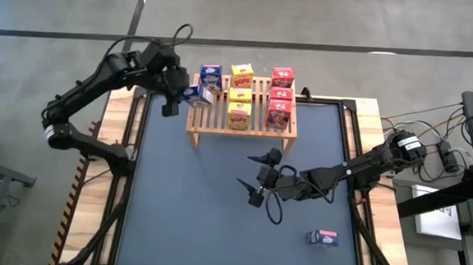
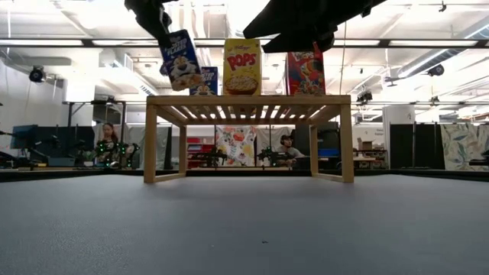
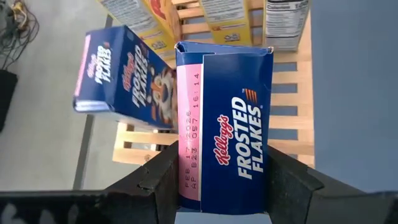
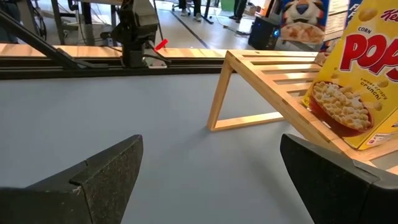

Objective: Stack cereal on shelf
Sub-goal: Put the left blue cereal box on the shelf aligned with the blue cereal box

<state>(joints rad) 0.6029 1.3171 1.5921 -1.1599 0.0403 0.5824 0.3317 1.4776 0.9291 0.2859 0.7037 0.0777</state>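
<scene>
The wooden shelf (image 1: pixel 241 124) stands at the table's far side. On its slats stand three yellow boxes (image 1: pixel 240 93), three red boxes (image 1: pixel 281 96) and one blue box (image 1: pixel 211 73). My left gripper (image 1: pixel 183 90) is over the shelf's left end, shut on a second blue box (image 2: pixel 182 59), which shows large in the left wrist view (image 3: pixel 224 124). A third blue box (image 1: pixel 322 237) lies on the table near the right front corner. My right gripper (image 1: pixel 258 179) hovers open over the table's middle, touching nothing; its fingers (image 4: pixel 106 174) frame mostly bare mat. My left gripper pinches the blue box between its two fingers (image 3: pixel 165 180), at the end nearest the wrist (image 3: pixel 221 196), one finger on each side of it. The fingers come from above and the left. The box is lifted and tilted (image 2: pixel 182 59), its lower end just over the shelf's top.
Open dark mat (image 1: pixel 190 212) fills the table in front of the shelf. Wooden table edges (image 1: pixel 369 116) frame it. Cables and equipment (image 1: pixel 449 150) sit off the right side. People sit in the room beyond the shelf (image 2: pixel 286 145).
</scene>
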